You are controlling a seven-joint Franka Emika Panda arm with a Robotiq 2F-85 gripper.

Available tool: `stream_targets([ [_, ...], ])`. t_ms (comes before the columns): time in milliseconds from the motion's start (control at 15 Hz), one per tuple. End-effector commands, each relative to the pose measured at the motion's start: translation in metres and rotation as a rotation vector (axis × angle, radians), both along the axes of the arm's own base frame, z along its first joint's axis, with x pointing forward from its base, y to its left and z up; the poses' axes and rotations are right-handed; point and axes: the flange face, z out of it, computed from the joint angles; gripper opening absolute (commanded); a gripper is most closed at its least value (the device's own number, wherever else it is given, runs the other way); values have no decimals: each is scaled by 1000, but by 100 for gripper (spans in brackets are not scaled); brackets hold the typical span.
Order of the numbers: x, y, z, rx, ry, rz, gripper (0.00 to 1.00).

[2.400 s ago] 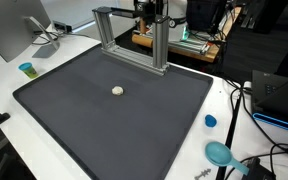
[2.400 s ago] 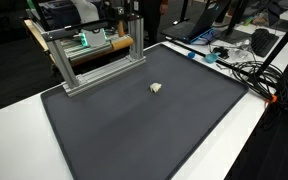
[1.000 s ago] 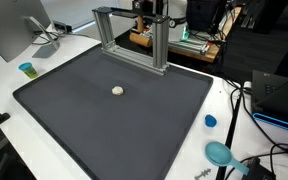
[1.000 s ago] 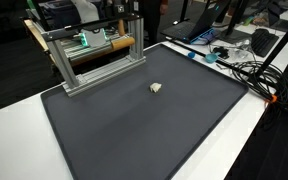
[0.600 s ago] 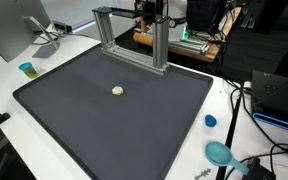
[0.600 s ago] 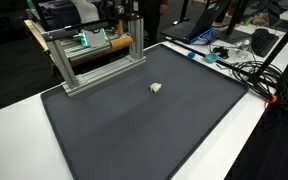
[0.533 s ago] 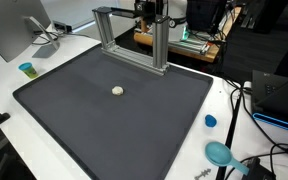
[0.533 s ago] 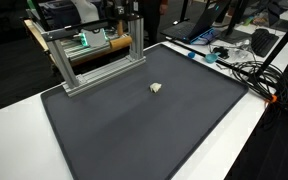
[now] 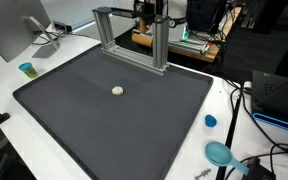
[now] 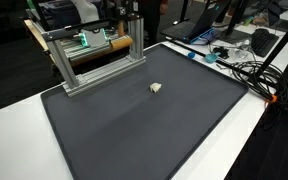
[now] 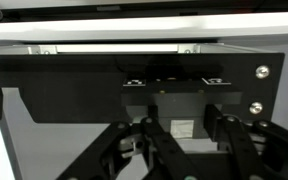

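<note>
A metal frame (image 9: 161, 45) stands upright at the back edge of a dark mat (image 9: 104, 135); it has two posts, a top bar and a base rail. Its long axis runs along that back edge, and in both exterior views (image 10: 137, 40) its open face looks across the mat. The arm (image 9: 149, 10) shows only as dark and white parts behind the frame, at the far end of the white surface (image 9: 4, 85). In the wrist view the hand (image 11: 189, 150) is seen close up, facing a black panel with screws; its fingers are drawn together on something. A small pale lump (image 9: 118, 90) lies alone near the middle of the mat, well apart from the frame (image 10: 156, 87); its shape is too small to read. The mat leaves broad open room on every side of the lump. Beyond the mat's edges sit a blue cup (image 9: 26, 69), a blue cap (image 9: 210, 121), a teal round object (image 9: 219, 153) and a tangle of cables (image 10: 246, 70).
</note>
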Motion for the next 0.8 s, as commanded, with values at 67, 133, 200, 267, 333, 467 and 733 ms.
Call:
stream_targets([
  [67, 13, -12, 34, -45, -158, 7, 21],
  [133, 20, -18, 41, -68, -188, 2, 21],
  [200, 29, -28, 46, -78, -207, 0, 21],
  [267, 37, -38, 51, -85, -230, -8, 21],
  [333, 49, -50, 55, -86, -243, -15, 21],
  [467, 74, -70, 59, -74, -261, -25, 21],
  [733, 127, -82, 52, -7, -194, 28, 21],
])
